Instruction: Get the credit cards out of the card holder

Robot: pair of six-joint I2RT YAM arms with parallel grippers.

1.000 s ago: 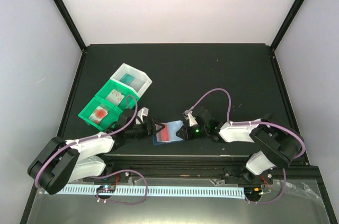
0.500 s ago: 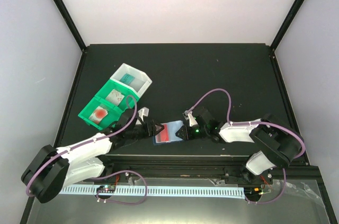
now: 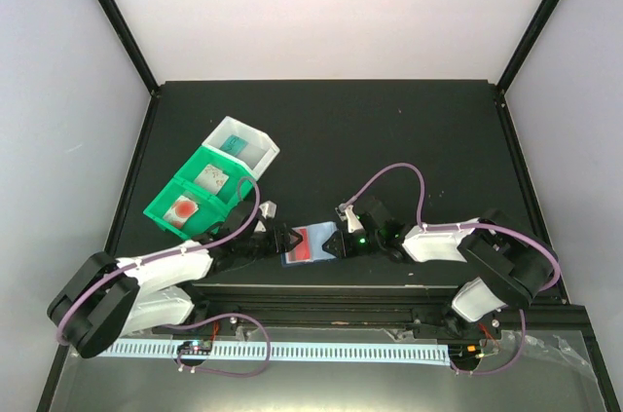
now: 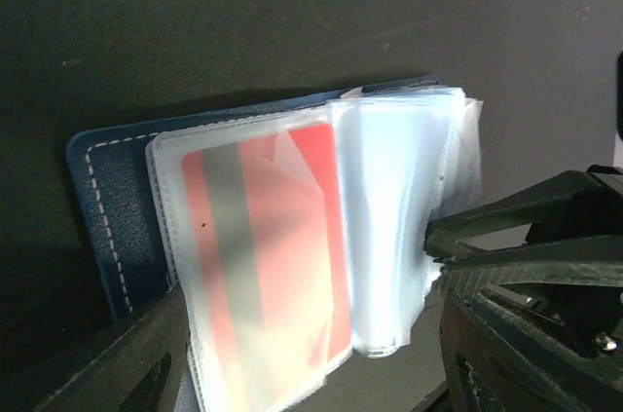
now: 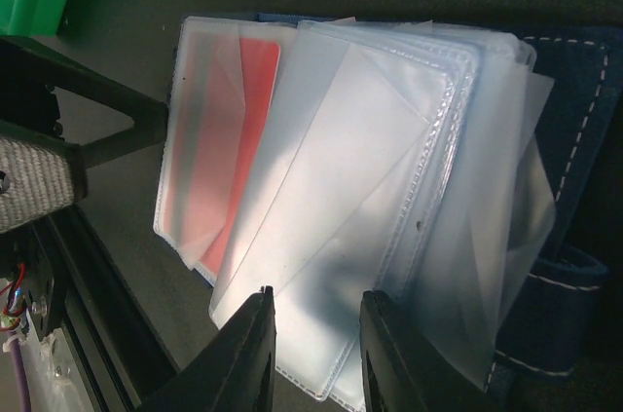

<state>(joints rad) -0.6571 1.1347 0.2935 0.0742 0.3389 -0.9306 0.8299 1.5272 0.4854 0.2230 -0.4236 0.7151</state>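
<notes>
The card holder [image 3: 310, 242] lies open near the desk's [image 3: 389, 139] six o'clock edge, red card [image 4: 263, 256] sleeved. Your left jaws gape at its nine o'clock. Your right jaws sit at three, and I cannot tell whether they grip. Pull unpinned and you'll likely drag the holder.

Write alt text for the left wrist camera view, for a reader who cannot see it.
An open navy card holder lies on a dark table, its clear sleeves fanned out, the front one holding a red-orange card with a grey stripe. The left pincer, open, frames the bottom corners; the right pincer sits at the sleeves' right edge.
</notes>
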